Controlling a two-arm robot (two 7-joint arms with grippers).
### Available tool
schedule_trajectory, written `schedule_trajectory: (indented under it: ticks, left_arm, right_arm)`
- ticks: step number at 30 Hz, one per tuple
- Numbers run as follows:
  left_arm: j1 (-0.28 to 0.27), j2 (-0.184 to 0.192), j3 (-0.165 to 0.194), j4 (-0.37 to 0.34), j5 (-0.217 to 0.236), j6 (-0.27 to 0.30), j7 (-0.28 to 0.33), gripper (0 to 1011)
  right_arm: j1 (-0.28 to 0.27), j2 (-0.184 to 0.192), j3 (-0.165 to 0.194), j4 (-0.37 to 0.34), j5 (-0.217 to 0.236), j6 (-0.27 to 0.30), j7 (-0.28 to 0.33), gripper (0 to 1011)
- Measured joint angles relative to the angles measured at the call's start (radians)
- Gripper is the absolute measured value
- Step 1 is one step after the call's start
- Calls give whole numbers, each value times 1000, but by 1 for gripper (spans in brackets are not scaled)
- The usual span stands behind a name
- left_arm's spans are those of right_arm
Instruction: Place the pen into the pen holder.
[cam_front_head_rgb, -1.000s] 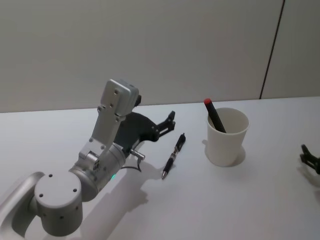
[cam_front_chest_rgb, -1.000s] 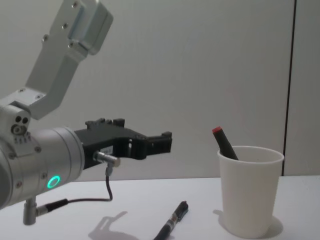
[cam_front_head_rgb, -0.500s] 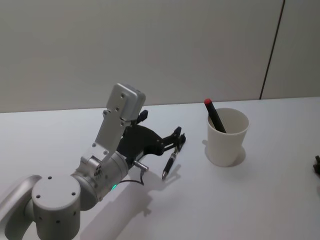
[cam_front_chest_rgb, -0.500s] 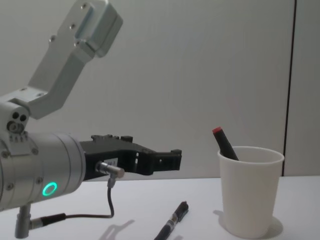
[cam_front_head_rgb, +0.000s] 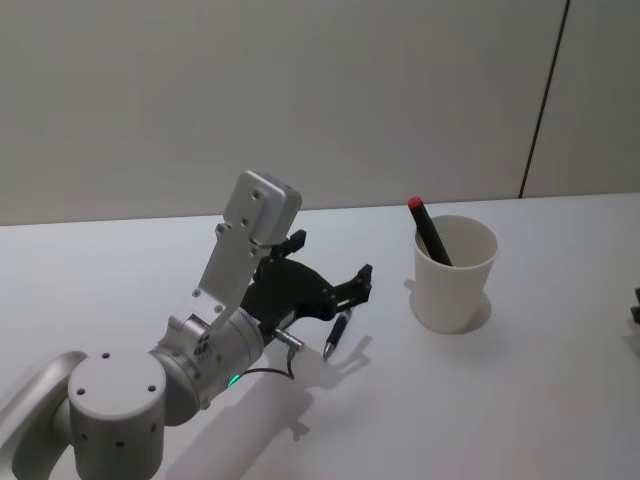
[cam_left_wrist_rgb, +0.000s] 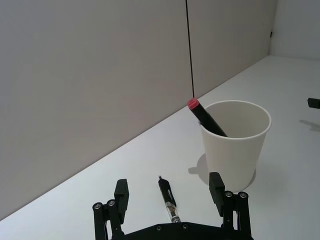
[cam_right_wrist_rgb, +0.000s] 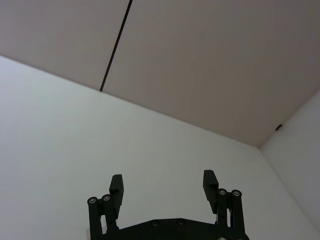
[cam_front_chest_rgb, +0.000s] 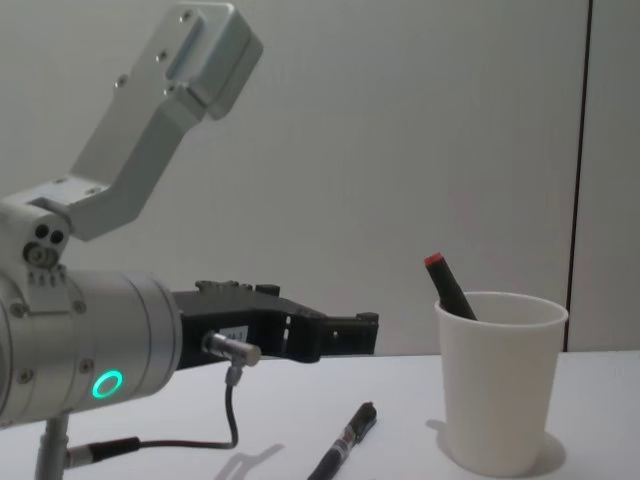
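- Pen lies flat near the middle of the tabletop, left of the cup and apart from it. Its writing tip points toward the front edge and its clip end toward the back edge.
- Left gripper hangs over the pen's back half, jaws wide apart, one finger to either side of the barrel. From the chest view it is clear of the tabletop and not touching the pen.
- Right gripper is drawing away past the right edge, jaws apart and holding nothing.
- Cup stands upright toward the back edge. A red-capped marker leans inside it against the left wall.
- Handling, as I judge it: the pen looks light, stiff and thin, with a smooth round barrel that is likely to roll or swivel if nudged from one side.
- Best hold looks to be across the barrel near its middle, both pads closing evenly. An end grip would let it droop or twist.
- Low profile means the fingertips must come almost to the tabletop before closing.
- Paper cup looks light and easy to tip, so a pen dragged against the rim could topple it. Open room is on the side away from the marker.
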Motion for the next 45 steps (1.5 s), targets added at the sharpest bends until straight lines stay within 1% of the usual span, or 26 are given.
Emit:
schedule_trajectory:
  ticks: [2,7,8,9,10,11,15,16,17,18,19,20,22,24,25,27,28,31,34,35,38,45]
  left_arm:
    - [1,-1,0,0,-1,5,-3,1001]
    - [2,-2,0,-1,-5,18,-12,1001]
    - [2,-2,0,-1,-5,21,-13,1001]
    - [2,-2,0,-1,-5,24,-15,1001]
    - [3,-2,0,-1,-4,26,-15,1001]
    - [3,-2,0,-1,-2,30,-16,1001]
    - [5,-2,0,-1,9,37,-16,1001]
    - [5,-2,0,-1,9,37,-16,1001]
    - [6,-2,1,-1,12,39,-16,1001]
    - [6,-2,1,-1,14,40,-16,1001]
    - [7,-2,1,-1,16,42,-16,1001]
    - [7,-2,1,-1,18,42,-16,1001]
    - [7,-2,1,-1,21,43,-16,1001]
    - [8,-2,1,0,23,44,-16,1001]
    - [8,-2,1,0,24,44,-16,1001]
    - [8,-5,1,3,25,43,-14,1001]
    - [7,-8,1,6,26,41,-9,1001]
    - [6,-14,1,12,28,38,3,1001]
    - [2,-30,4,27,33,31,32,1001]
    - [2,-30,4,27,33,31,32,1001]
    - [-3,-47,6,49,34,26,60,1001]
    - [-9,-73,9,87,28,22,91,1001]
  right_arm:
    - [-6,2,5,-6,8,-18,-2,1001]
    - [-26,8,24,-36,45,-101,-6,1001]
    - [-26,8,24,-36,45,-101,-6,1001]
    - [-31,9,29,-43,55,-125,-7,1001]
    - [-34,10,32,-48,60,-136,-7,1001]
    - [-38,11,37,-54,71,-161,-7,1001]
    - [-47,12,47,-68,89,-205,-7,1001]
    - [-51,12,52,-75,101,-231,-7,1001]
    - [-53,12,54,-78,106,-242,-6,1001]
    - [-57,12,59,-84,117,-265,-6,1001]
    - [-57,12,59,-84,117,-265,-6,1001]
    - [-61,12,66,-94,133,-302,-4,1001]
    - [-63,12,68,-97,138,-313,-3,1001]
    - [-69,11,78,-110,160,-357,3,1001]
    - [-69,11,78,-110,160,-357,3,1001]
    - [-75,10,86,-123,178,-391,9,1001]
    - [-75,10,86,-123,178,-391,9,1001]
    - [-79,9,93,-132,192,-417,14,1001]
    - [-83,8,100,-142,206,-444,19,1001]
    - [-84,8,101,-143,209,-448,19,1001]
    - [-86,8,104,-149,216,-462,22,1001]
    - [-90,7,110,-156,228,-484,25,1001]
